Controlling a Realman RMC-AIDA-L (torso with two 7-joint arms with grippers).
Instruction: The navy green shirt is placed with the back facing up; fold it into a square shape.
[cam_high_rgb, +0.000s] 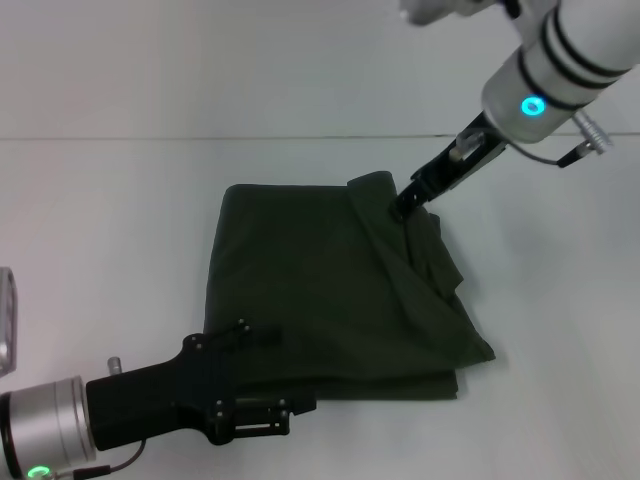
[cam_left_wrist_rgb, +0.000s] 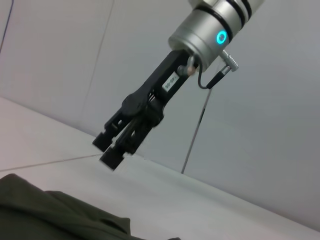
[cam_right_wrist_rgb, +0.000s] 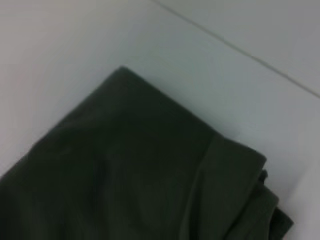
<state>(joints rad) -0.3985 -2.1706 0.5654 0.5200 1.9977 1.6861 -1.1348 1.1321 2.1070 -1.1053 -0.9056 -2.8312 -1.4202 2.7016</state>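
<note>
**Folded olive shirt on a pale tabletop, one gripper at each end**

Lying near the middle of the tabletop (cam_high_rgb: 120, 220), the navy green shirt (cam_high_rgb: 320, 300) is folded into a rough rectangle, its left and far edges fairly straight. Its right side is less tidy: a loose flap runs diagonally from the far right corner down to a point that sticks out past the near right corner, with layered creases along it. The fabric is dark olive, matte and soft, with no print; the right wrist view shows a rounded folded corner and stacked layer edges beside it.

The tabletop is plain, smooth and off-white, with a thin seam line running across it beyond the shirt. Behind that the surface continues in the same pale grey tone. A small metallic object (cam_high_rgb: 6, 318) shows at the left edge of the head view; what it is cannot be told.

The right gripper (cam_high_rgb: 403, 206) reaches down from the upper right, its black jaws at the shirt's far right corner. In the left wrist view its tips sit apart just above the cloth, with nothing seen between them. The left gripper (cam_high_rgb: 268, 412) lies low at the shirt's near left edge, its black body overlapping the hem; its jaws are open.
</note>
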